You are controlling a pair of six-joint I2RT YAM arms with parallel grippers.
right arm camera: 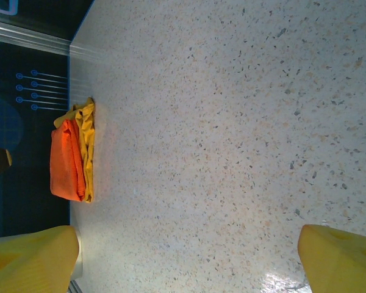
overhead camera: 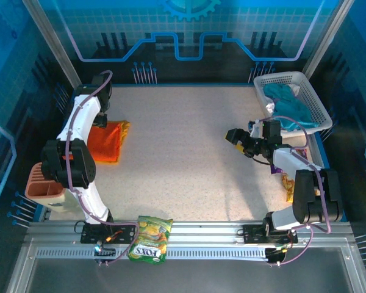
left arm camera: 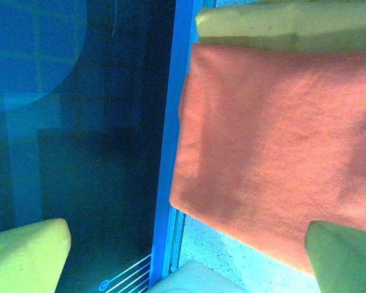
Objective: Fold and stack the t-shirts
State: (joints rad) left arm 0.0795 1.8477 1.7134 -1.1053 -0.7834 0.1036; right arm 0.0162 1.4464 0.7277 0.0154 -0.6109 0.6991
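Note:
The bright orange t-shirt [overhead camera: 105, 141] lies folded on top of the mustard-yellow t-shirt [overhead camera: 124, 128] at the table's left edge. In the left wrist view the orange cloth [left arm camera: 280, 140] is flat, and a strip of yellow cloth [left arm camera: 280, 24] shows beyond it. My left gripper [overhead camera: 100, 119] hovers over the stack's left edge, and in its own view the left gripper [left arm camera: 183, 262] is open with nothing between the fingers. My right gripper [overhead camera: 236, 137] hangs open over bare table at the right. The right wrist view has the orange shirt [right arm camera: 66, 162] and yellow shirt [right arm camera: 87, 146] far off, past the right gripper [right arm camera: 186, 262].
A white basket [overhead camera: 311, 91] holding teal cloth [overhead camera: 290, 104] stands at the back right. A green snack bag [overhead camera: 149, 239] lies on the front rail. A salmon bin [overhead camera: 43, 183] sits off the left side. The blue table edge [left arm camera: 171, 152] runs beside the stack.

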